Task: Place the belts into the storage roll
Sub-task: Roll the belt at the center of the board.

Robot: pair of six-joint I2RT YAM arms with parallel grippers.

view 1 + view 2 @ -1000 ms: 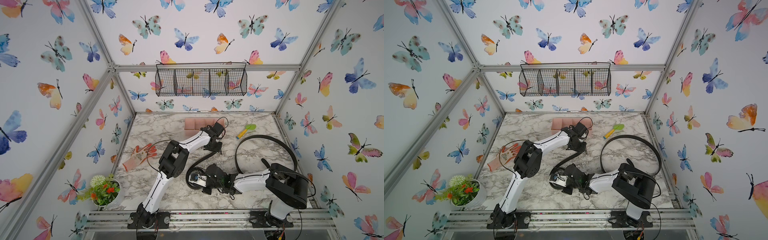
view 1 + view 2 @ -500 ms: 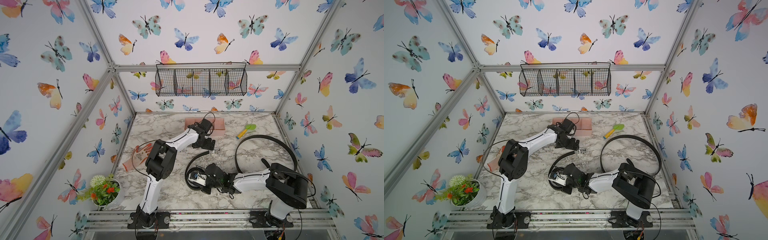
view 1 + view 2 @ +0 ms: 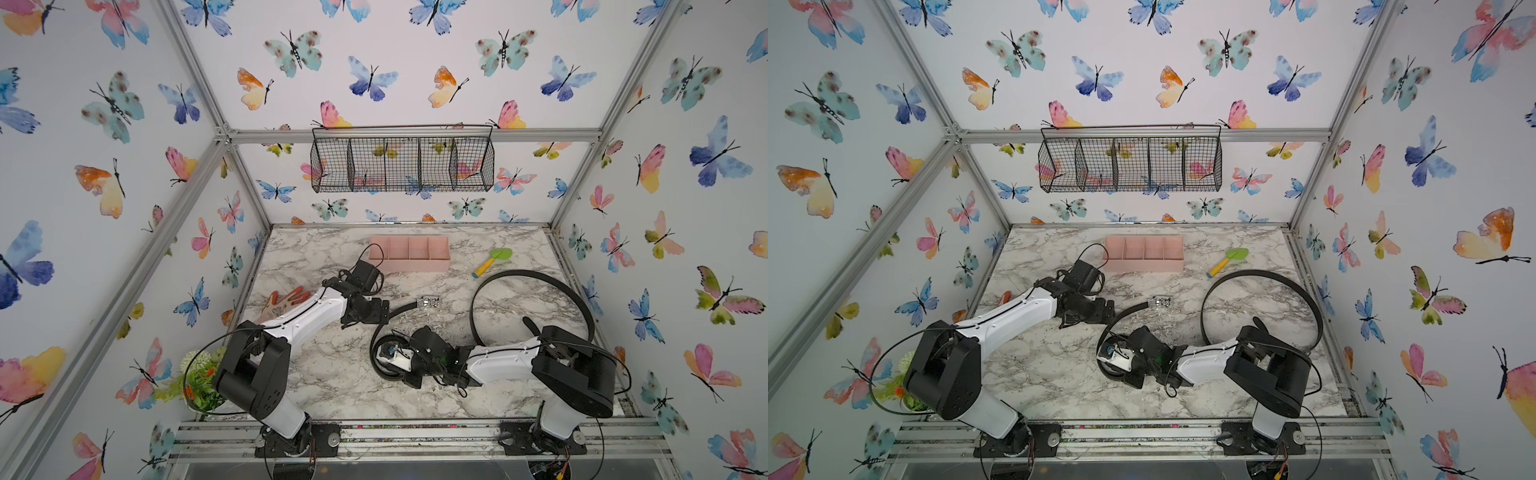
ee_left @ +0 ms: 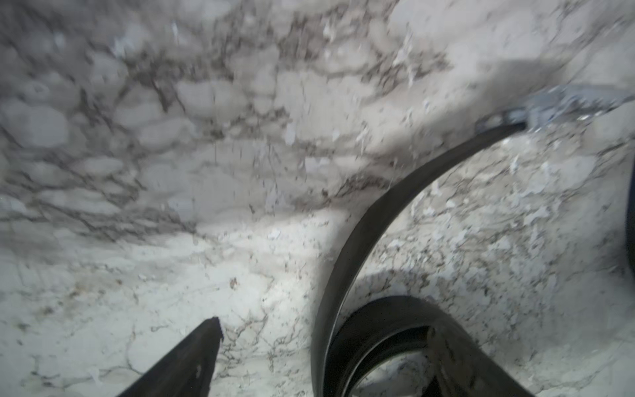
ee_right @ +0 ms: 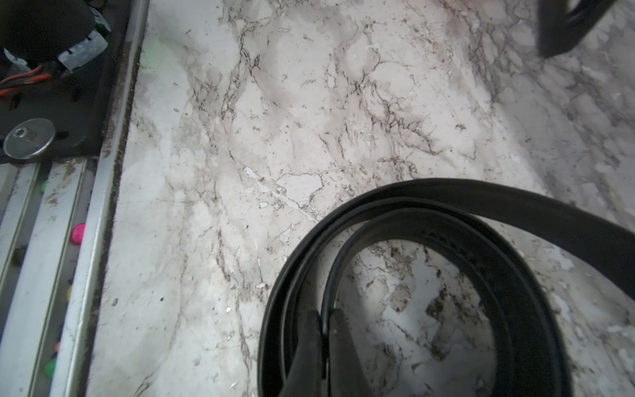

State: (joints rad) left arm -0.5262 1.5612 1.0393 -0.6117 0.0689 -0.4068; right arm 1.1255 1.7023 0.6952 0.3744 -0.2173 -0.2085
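Having let go and drawn back, the left end effector (image 3: pixel 384 313) gapes beside the half-coiled belt (image 3: pixel 405 307); the right end effector (image 5: pixel 323 324) pinches its inner turn. Rolling seems underway; next the coil needs tightening before going to the storage roll (image 3: pixel 409 266), well beyond both.

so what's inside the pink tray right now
The four compartments of the pink tray show only bare pink floor; its near wall hides the front of each floor.
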